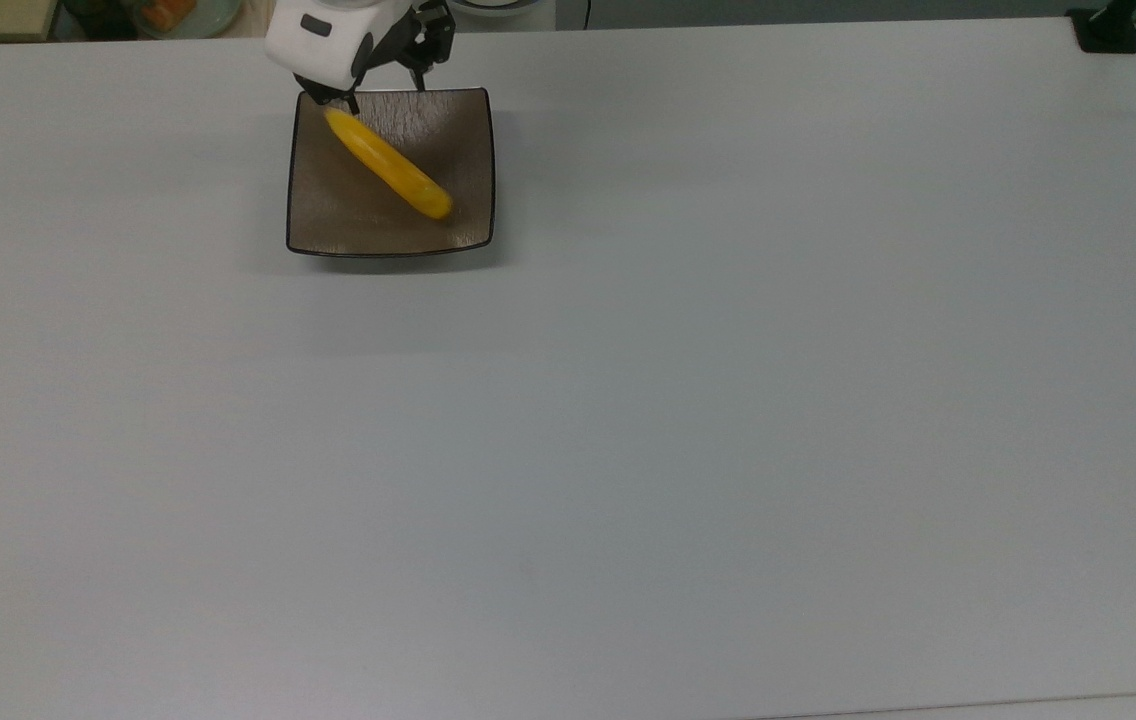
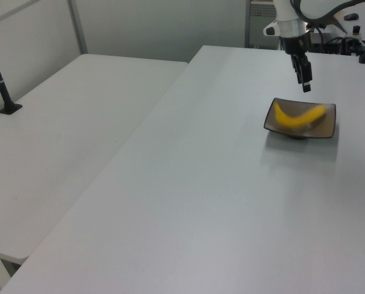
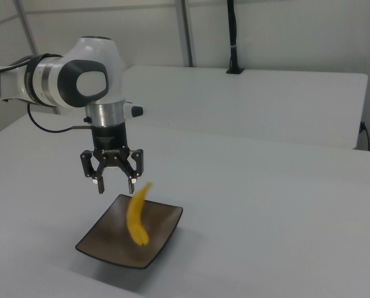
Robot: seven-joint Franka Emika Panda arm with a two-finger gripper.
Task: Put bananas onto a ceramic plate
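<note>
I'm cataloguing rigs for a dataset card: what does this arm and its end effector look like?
The arm is glossy white with rounded joints, black and silver bands and a dark oval panel. A black cable trails behind it. The end effector is black, on a silver wrist, with small white lettering and two fingers with pale tips.
</note>
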